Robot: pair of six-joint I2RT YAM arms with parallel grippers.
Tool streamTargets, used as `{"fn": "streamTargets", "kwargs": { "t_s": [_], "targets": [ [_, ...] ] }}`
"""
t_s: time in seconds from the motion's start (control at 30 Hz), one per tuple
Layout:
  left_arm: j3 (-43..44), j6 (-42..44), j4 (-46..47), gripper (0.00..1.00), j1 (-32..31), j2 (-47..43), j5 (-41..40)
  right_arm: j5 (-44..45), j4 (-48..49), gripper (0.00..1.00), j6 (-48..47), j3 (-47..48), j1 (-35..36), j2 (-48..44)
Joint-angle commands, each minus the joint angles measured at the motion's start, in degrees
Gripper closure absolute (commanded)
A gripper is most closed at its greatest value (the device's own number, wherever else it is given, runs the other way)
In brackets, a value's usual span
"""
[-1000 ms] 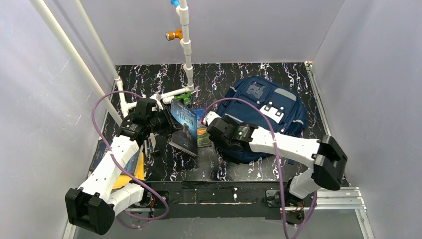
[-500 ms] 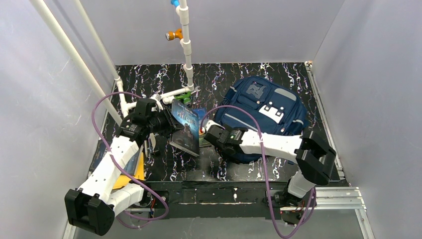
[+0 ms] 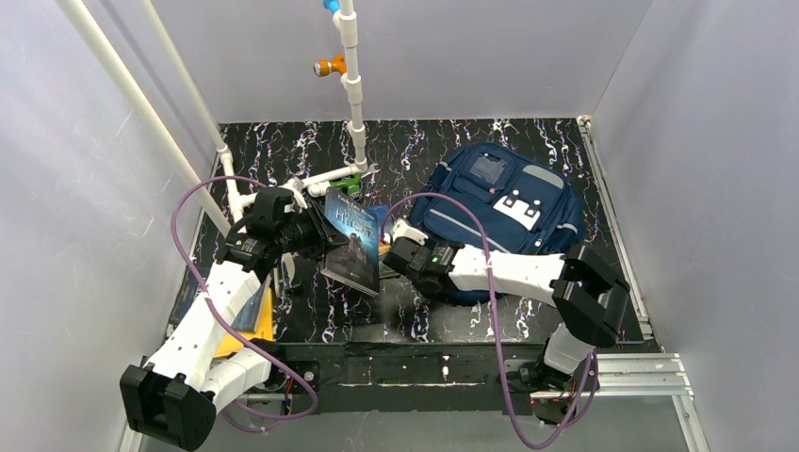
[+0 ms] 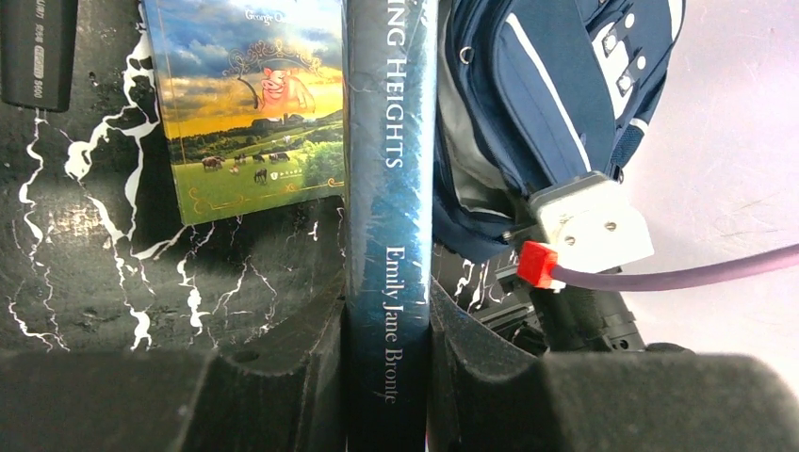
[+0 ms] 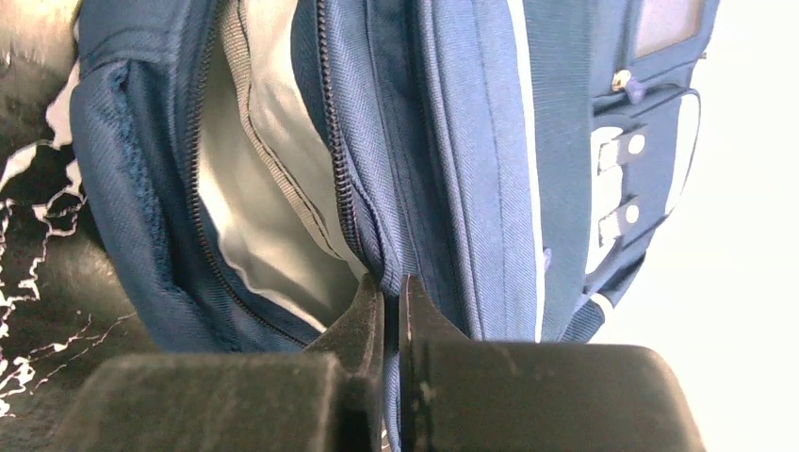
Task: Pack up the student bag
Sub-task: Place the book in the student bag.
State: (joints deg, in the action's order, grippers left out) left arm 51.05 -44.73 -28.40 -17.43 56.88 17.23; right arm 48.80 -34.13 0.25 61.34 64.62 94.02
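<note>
The student bag point(image 3: 504, 202), navy blue with white patches, lies at the right of the dark marbled table. Its main zip stands open and shows grey lining point(image 5: 269, 217). My right gripper point(image 3: 396, 247) is at the bag's left edge, shut on the blue fabric lip point(image 5: 391, 287) of that opening. My left gripper point(image 3: 320, 235) is shut on the spine of a dark blue book point(image 4: 388, 188) and holds it upright just left of the bag point(image 4: 528, 113). The same book point(image 3: 353, 240) stands between both grippers in the top view.
A second book point(image 4: 254, 104) with a farm picture on its cover lies flat on the table behind the held one. A white pipe frame point(image 3: 353, 94) rises at the back left. A yellow object point(image 3: 252, 325) lies under the left arm, and a black block point(image 4: 38, 47) lies nearby.
My right gripper has gone from open to shut on the bag's opening edge, and its arm has shifted a little left. The left gripper and its book have stayed still.
</note>
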Motion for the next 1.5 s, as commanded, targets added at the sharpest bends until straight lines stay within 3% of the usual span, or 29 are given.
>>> {"fn": "streamTargets", "kwargs": {
  "t_s": [0.0, 0.07, 0.23, 0.43, 0.5, 0.63, 0.73, 0.9, 1.07, 1.17, 1.3, 1.47],
  "targets": [
    [0.63, -2.7, 4.45, 1.0, -0.24, -2.88, 4.99, 6.26, -4.05, 0.99, 2.78, 9.88, -0.2, -5.78],
    [0.45, -3.71, 6.55, 1.0, -0.23, -2.54, 7.67, 5.52, -3.54, 0.99, 0.93, 12.39, -0.24, -9.57],
    [0.19, -5.66, 13.13, 1.0, -1.77, 0.63, 16.12, 6.68, 4.29, 0.99, -3.97, 7.78, -2.16, -17.97],
    [-2.61, -14.8, 25.07, 1.0, -11.93, 5.19, 19.27, 7.19, 8.6, 0.99, -2.27, 6.19, -4.29, -26.27],
    [-4.09, -18.58, 30.93, 1.0, -16.01, 6.62, 15.04, 5.35, 10.02, 0.99, -0.72, 6.02, -5.23, -28.15],
    [-2.88, -19.0, 33.32, 1.0, -23.64, 7.57, -0.16, 3.85, 9.74, 0.99, 5.52, 7.06, -5.82, -28.19],
    [-3.0, -23.49, 36.58, 1.0, -26.11, 9.25, -9.06, 3.92, 8.84, 0.99, 9.25, 7.83, -5.82, -27.31],
    [-3.68, -38.53, 44.13, 1.0, -27.76, 16.17, -17.32, 4.46, 9.52, 0.99, 11.94, 9.83, -5.78, -26.78],
    [-1.35, -42.96, 49.1, 1.0, -34.61, 23.04, -37.43, 4.63, 8.56, 0.99, 15.46, 14.54, -5.82, -25.42],
    [1.16, -42.19, 57.05, 1.0, -35.98, 29.52, -40.51, 2.7, 8.32, 0.99, 15.66, 17.05, -5.82, -24.5],
    [0.41, -37.05, 74.52, 1.0, -37.1, 35.87, -42.72, 6.33, 5.73, 0.99, 14.32, 19.58, -6.31, -24.9],
    [-0.56, -34.46, 81.09, 1.0, -38.11, 36.72, -43.36, 2.7, 6.68, 0.99, 12.63, 19.79, -6.44, -26.08]
  ]
}}
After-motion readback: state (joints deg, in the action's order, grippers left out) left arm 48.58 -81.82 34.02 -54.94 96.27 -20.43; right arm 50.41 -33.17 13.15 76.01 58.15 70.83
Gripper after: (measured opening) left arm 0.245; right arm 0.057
